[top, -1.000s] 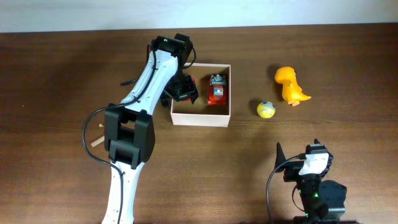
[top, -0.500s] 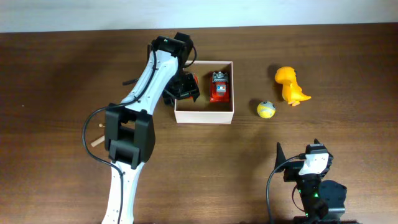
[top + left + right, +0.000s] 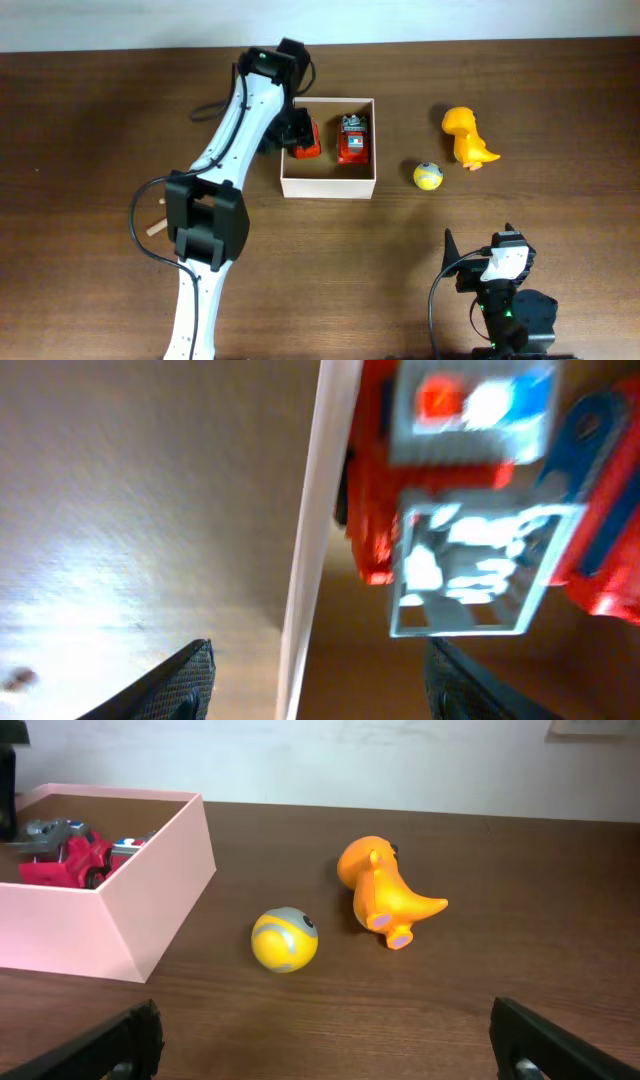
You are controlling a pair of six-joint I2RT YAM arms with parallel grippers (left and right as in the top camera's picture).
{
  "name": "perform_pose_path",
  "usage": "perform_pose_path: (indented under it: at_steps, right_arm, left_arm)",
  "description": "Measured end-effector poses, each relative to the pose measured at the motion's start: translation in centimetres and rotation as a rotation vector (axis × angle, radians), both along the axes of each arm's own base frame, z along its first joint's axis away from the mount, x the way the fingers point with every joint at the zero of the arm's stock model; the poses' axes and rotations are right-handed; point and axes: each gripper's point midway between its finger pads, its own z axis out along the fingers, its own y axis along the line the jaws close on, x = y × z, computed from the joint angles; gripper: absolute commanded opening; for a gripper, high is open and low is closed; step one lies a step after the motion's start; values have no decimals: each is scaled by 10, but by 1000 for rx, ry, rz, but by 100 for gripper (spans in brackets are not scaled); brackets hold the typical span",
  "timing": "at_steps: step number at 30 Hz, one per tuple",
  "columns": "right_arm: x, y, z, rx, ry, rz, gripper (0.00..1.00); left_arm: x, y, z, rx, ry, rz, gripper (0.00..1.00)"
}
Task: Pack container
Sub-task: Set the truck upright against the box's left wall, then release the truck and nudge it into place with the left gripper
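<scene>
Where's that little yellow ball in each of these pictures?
Overhead: the yellow ball sits right of centre, between the container and the orange dinosaur.
Left wrist: not in it; only the container's white wall and two red toys show.
Right wrist: low centre, left of the dinosaur.
Shared landmark: the container's wall.
</scene>
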Motion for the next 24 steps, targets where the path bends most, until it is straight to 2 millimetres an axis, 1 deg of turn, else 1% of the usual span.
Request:
perform_pose_path:
  at_steps: [6, 9, 11, 14, 18, 21, 24]
  right_arm:
    - [0, 0, 0, 1, 0, 0, 99]
    - [0, 0, 0, 1, 0, 0, 99]
    - [0, 0, 0, 0, 0, 0, 99]
    - [0, 0, 0, 1, 0, 0, 99]
    - [0, 0, 0, 1, 0, 0, 98]
    - [0, 0, 0, 1, 0, 0, 99]
    - [0, 0, 0, 1, 0, 0, 99]
  left_arm:
    - [20, 2, 26, 23, -111, -92, 69]
    - [27, -1, 37, 24, -160, -165, 69]
    - [32, -8, 45, 24, -198, -233, 69]
    - [34, -26, 50, 27, -241, -362, 72]
    - [24, -65, 52, 27, -275, -542, 74]
    - [16, -95, 54, 18, -310, -641, 75]
    - [15, -110, 57, 10, -341, -684, 75]
